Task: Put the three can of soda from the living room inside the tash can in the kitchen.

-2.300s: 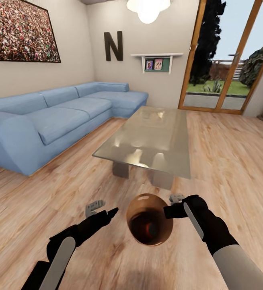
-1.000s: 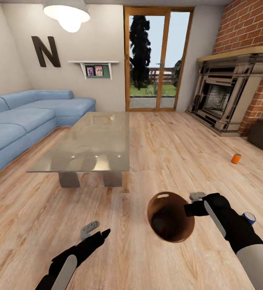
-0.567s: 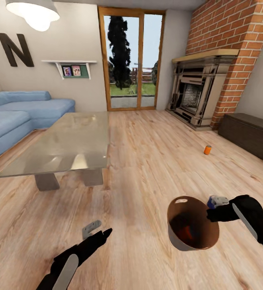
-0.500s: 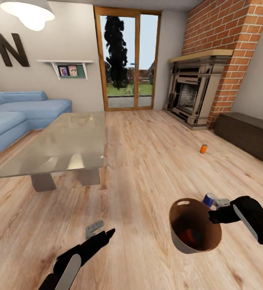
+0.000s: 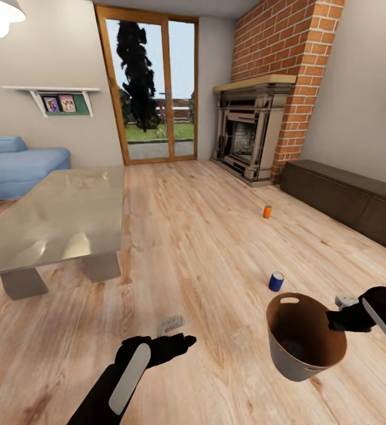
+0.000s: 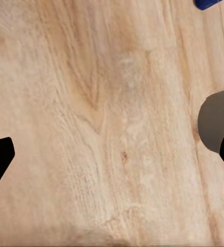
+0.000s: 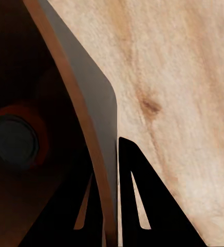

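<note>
right gripper (image 5: 339,313) clamped on rim of trash can (image 5: 293,360), fingers (image 7: 135,206) straddling wall, pail held just above wood floor (image 5: 205,236). orange can (image 7: 14,136) lies inside pail bottom. blue can (image 5: 276,281) upright on floor just beyond pail. second orange can (image 5: 267,212) farther off, near fireplace (image 5: 246,136). left gripper (image 5: 172,330) spread wide, empty, over floor. glass table (image 5: 45,218) to left.

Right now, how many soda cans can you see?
3. An orange can stands on the floor near the fireplace, a blue can stands on the floor beside the trash can, and one orange can lies inside the trash can.
</note>
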Motion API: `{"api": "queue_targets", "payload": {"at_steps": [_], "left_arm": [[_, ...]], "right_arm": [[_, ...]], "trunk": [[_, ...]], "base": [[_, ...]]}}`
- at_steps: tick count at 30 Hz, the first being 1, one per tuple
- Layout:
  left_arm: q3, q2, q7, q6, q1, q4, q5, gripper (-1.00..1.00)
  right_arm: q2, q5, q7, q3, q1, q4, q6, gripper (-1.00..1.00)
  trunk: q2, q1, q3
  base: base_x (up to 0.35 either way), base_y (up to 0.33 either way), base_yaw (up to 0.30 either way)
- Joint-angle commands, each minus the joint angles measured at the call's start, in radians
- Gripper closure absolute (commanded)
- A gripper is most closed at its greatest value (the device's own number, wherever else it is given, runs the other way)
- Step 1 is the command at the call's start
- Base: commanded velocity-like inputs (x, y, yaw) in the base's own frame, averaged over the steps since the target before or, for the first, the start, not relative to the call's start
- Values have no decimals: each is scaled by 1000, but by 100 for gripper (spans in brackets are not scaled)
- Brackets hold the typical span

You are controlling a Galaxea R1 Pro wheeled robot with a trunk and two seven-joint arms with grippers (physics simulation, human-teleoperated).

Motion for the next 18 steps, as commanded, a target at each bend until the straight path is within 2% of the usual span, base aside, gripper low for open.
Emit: {"api": "queue_targets", "payload": {"at_steps": [1, 4, 8, 9, 12, 18], "left_arm": [[-1, 0, 1, 0, 0, 1, 0, -100], [-2, 0, 1, 0, 0, 3, -1, -100], [-7, -1, 7, 0, 2, 0, -1, -100], [-23, -1, 9, 0, 2, -1, -2, -100], [-72, -1, 11, -1, 2, -1, -5, -100], [-91, 1, 12, -25, 2, 3, -6, -100]], "right_arm": [[-3, -10, 7, -1, -16, 26, 2, 100], [-7, -8, 8, 0, -39, 68, 2, 100], [-8, -6, 14, 7, -46, 88, -120, 100], [-9, -5, 15, 7, -46, 89, -127, 100], [-9, -5, 15, 8, -45, 90, -134, 100], [-7, -5, 13, 13, -45, 90, -128, 100]], "trunk": [[0, 0, 0], [0, 0, 0], [0, 0, 0], [0, 0, 0], [0, 0, 0], [0, 0, 0]], "base": [[238, -101, -299], [277, -134, -279], [308, -171, -74], [313, -190, -13], [310, -200, -6], [303, -208, -152]]}}
